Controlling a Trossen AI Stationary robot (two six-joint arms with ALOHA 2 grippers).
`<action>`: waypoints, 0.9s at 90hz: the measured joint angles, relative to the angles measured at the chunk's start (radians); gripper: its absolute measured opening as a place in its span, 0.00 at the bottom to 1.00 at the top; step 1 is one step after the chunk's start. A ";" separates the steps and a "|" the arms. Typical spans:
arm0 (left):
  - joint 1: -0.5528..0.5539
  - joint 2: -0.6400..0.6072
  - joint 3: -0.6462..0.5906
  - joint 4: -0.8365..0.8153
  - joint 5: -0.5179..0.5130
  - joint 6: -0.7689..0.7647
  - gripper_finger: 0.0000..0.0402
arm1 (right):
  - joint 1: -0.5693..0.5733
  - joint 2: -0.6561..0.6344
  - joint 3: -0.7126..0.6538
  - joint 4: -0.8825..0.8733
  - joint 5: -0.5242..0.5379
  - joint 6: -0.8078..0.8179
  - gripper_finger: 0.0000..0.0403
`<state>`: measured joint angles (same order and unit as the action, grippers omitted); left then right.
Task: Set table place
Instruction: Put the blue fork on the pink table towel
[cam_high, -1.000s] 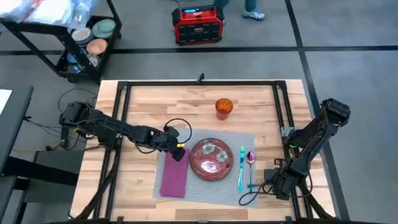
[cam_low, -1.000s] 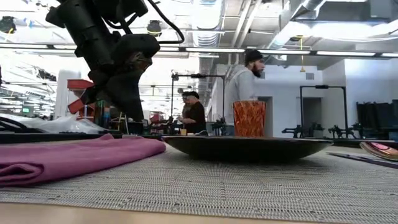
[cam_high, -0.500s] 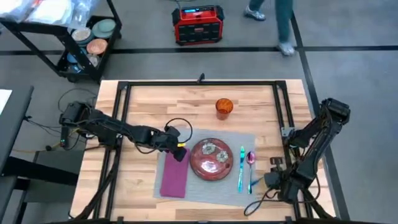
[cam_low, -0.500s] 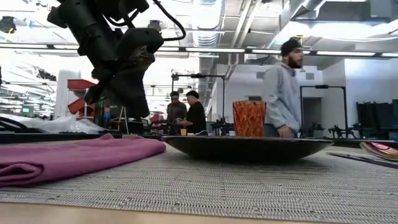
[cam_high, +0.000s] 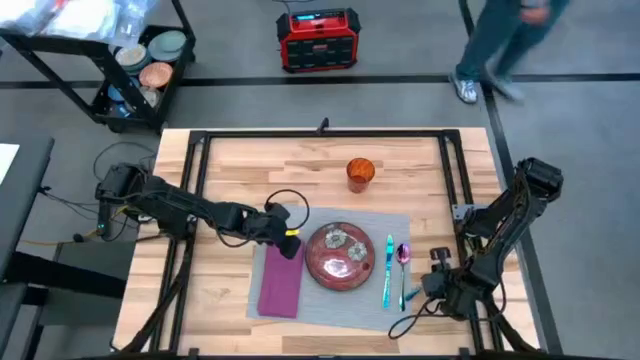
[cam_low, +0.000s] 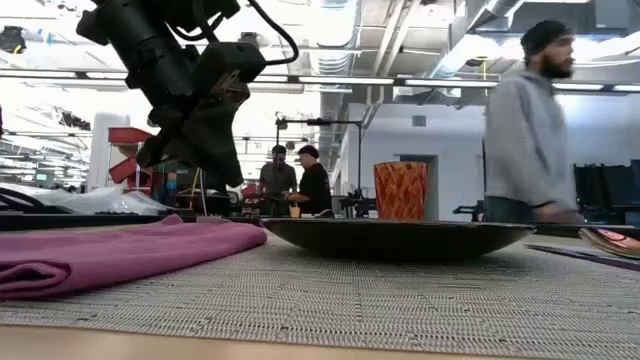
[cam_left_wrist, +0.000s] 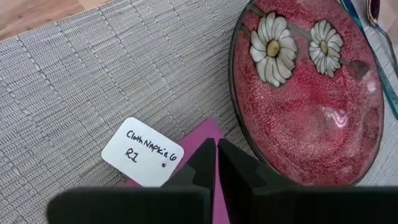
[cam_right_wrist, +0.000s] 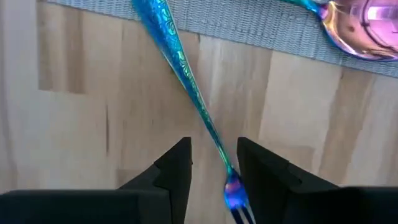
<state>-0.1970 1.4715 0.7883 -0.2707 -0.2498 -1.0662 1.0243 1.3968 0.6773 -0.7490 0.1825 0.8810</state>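
One grey placemat (cam_high: 335, 268) lies mid-surface (cam_high: 240, 170), plate (cam_high: 340, 256) at its centre. Off its right edge, the right claw (cam_right_wrist: 211, 163), fingers parted, straddles a blue fork (cam_right_wrist: 186, 81) unheld; closing off-centre risks skewing it. Left claw (cam_left_wrist: 216, 163), pinched together, hovers over the mat's purple napkin (cam_high: 281, 282).

Wood table (cam_high: 230, 165) w/ grey placemat (cam_high: 325, 305), orange cup (cam_high: 360, 172), fork (cam_right_wrist: 186, 81).

Around my table I see a grey floor (cam_high: 580, 150) with dark lines. A red box (cam_high: 317, 40) stands on it, and a black cart (cam_high: 120, 60) holds coloured bowls. A person (cam_high: 505, 45) walks past. Behind, the room has white walls (cam_low: 450, 150), ceiling pipes (cam_low: 330, 30) and two more people (cam_low: 295, 180).
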 joint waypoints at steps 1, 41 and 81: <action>0.000 0.000 0.000 0.000 0.000 -0.002 0.00 | 0.000 0.000 0.000 0.001 0.000 0.000 0.29; 0.000 0.000 0.000 -0.001 -0.001 0.006 0.00 | -0.001 -0.001 -0.068 0.087 -0.014 0.036 0.29; 0.000 0.000 0.000 -0.002 -0.001 0.033 0.00 | -0.116 -0.005 -0.096 0.092 -0.113 0.062 0.02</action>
<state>-0.1970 1.4715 0.7879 -0.2726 -0.2508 -1.0330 0.9087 1.3916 0.5812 -0.6565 0.0690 0.9431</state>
